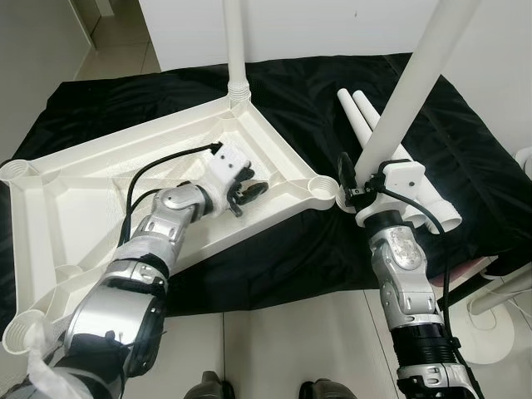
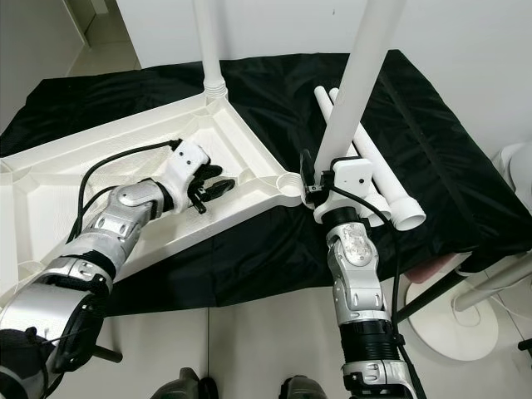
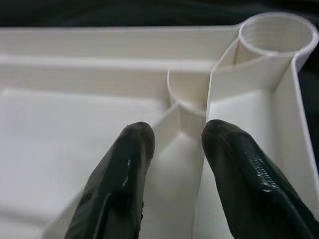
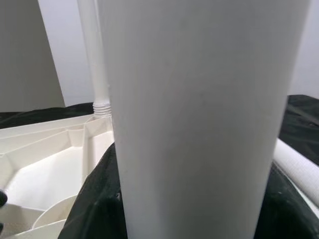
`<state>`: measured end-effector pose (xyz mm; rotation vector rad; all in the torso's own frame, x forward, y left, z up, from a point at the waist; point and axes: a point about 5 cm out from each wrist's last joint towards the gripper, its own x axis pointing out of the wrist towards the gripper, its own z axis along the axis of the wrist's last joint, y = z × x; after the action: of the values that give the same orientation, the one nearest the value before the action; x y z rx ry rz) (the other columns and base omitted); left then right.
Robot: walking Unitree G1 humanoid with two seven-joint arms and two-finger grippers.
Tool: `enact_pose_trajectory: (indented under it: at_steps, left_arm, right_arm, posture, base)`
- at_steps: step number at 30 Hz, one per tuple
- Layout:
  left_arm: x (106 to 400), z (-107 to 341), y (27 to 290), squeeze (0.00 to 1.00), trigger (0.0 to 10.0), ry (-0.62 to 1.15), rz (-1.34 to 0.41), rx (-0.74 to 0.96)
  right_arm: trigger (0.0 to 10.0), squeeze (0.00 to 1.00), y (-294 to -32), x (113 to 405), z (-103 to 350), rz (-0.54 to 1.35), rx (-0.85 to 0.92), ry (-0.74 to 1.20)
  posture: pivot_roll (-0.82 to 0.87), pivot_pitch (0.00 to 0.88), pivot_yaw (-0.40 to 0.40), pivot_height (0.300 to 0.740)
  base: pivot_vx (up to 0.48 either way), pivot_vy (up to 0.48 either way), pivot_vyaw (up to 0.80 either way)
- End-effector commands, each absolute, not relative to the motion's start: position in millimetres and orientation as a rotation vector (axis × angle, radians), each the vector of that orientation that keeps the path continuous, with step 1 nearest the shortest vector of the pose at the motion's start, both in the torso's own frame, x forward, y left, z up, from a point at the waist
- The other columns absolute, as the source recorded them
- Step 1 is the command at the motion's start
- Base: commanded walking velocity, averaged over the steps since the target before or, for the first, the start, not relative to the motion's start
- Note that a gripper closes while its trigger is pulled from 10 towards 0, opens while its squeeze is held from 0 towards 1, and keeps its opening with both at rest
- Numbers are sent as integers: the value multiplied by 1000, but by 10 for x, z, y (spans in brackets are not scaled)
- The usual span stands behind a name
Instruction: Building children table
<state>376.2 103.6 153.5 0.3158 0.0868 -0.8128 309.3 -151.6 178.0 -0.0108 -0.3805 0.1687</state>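
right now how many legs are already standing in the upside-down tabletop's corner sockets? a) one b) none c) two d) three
a: one leg stands upright in the far corner socket of the tabletop; the right gripper holds a second leg just beside the empty near socket, and two more legs lie on the black cloth.
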Motion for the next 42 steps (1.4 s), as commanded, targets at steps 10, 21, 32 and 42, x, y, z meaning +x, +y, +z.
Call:
enact_pose_trajectory:
  at_steps: [10,21,32,42]
  left_arm:
    - [3652,1711,1191,0,10000,-20,-696,230]
    - [3596,1937,1158,0,10000,-121,-636,105]
    - [3311,1828,819,0,10000,-92,-786,84]
    - [3194,1594,645,0,10000,12,-922,214]
  right_arm:
    - [10000,0,-1447,3186,1799,175,11,-365]
    - [10000,0,-1455,3298,1804,163,-14,-328]
    - [10000,0,-1488,3348,1781,165,-56,-326]
    - [10000,0,-1548,3315,1975,133,16,-446]
  posture:
    - [-73,58,61,740]
    - [-96,43,50,740]
    - [-107,21,52,740]
    - [-118,8,52,740]
  base:
    - [0,0,0]
    - [0,0,0]
    - [0,0,0]
    - [0,0,0]
